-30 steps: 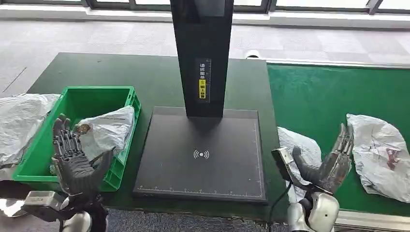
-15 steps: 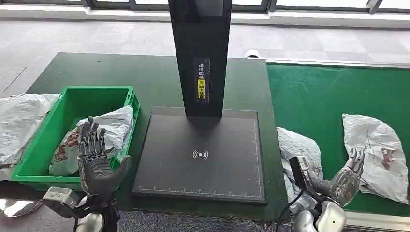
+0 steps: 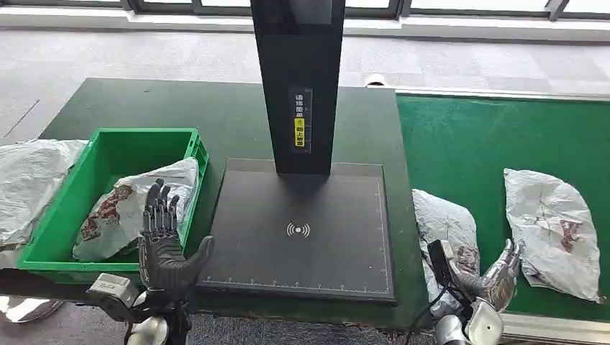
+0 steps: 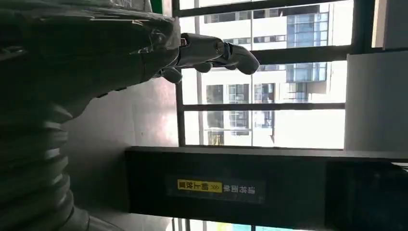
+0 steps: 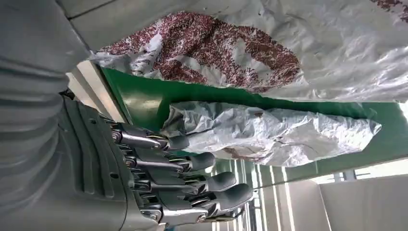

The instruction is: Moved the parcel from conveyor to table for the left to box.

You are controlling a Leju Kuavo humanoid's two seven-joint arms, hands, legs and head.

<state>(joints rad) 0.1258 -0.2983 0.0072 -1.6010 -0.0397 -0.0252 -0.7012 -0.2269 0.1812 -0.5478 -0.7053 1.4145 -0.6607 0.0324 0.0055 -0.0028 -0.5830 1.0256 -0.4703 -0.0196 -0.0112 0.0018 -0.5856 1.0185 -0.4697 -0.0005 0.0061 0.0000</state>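
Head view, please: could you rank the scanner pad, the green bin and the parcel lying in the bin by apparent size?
1. Scanner pad, the largest.
2. Green bin, clearly smaller.
3. Parcel in the bin, smallest; the left hand hides part of it.

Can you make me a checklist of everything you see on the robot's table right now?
Surface: dark green table, green conveyor beside it.
Job's things: one parcel in green box; two parcels on conveyor.
Clutter: black scanner stand; grey bag left of box.
Hands: left hand open, empty; right hand open, empty, between conveyor parcels.
Cables: black cable by right wrist.
Surroundings: grey floor, windows.
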